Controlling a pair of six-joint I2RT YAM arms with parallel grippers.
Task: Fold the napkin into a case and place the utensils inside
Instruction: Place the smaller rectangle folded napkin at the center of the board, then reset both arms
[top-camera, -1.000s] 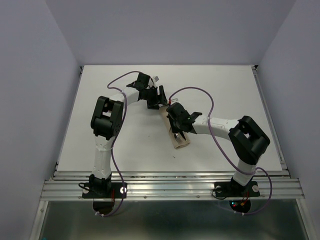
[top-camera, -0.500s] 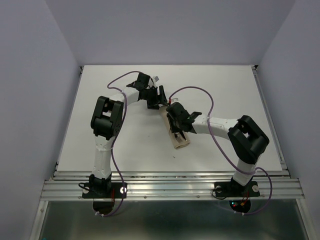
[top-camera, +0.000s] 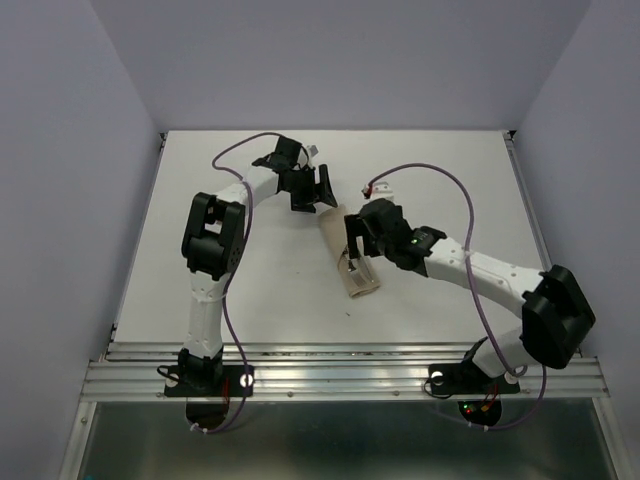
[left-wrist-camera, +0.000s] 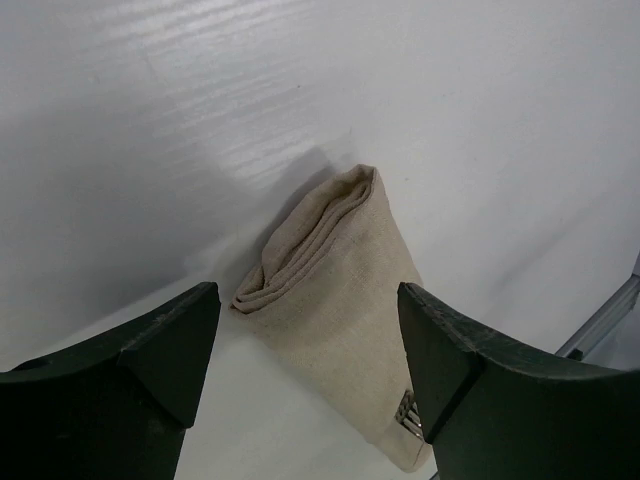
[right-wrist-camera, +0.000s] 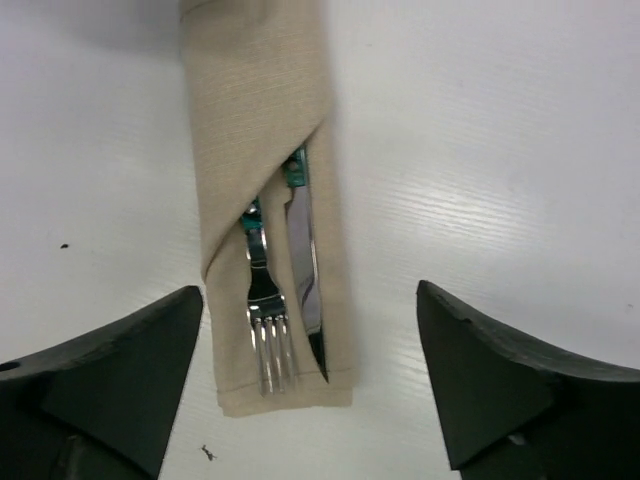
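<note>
Here the napkin (top-camera: 357, 272) is folded into a narrow oblong case and lies flat on the white table (top-camera: 460, 180), a little below the middle of the top view. Its long side runs from upper left to lower right.

In the right wrist view the case (right-wrist-camera: 262, 110) fills the upper middle of the frame, with one diagonal fold crossing it. A fork (right-wrist-camera: 268, 335) and a knife (right-wrist-camera: 306, 270) are tucked under this fold. The fork is on the left and the knife just beside it on the right. The tines and the blade show on the lower part of the cloth, and the handles are hidden under the fold.

The right gripper (right-wrist-camera: 310, 297) hangs above the lower end of the case with its two fingers wide apart, and it holds nothing.

In the top view the left gripper (top-camera: 322, 188) is near the upper end of the case. Its fingers are also spread apart, with nothing between them. In its own wrist view the closed end of the napkin (left-wrist-camera: 330, 280) lies in the middle with its layers visible. The metal tips (left-wrist-camera: 405, 410) show at the lower right.
</note>
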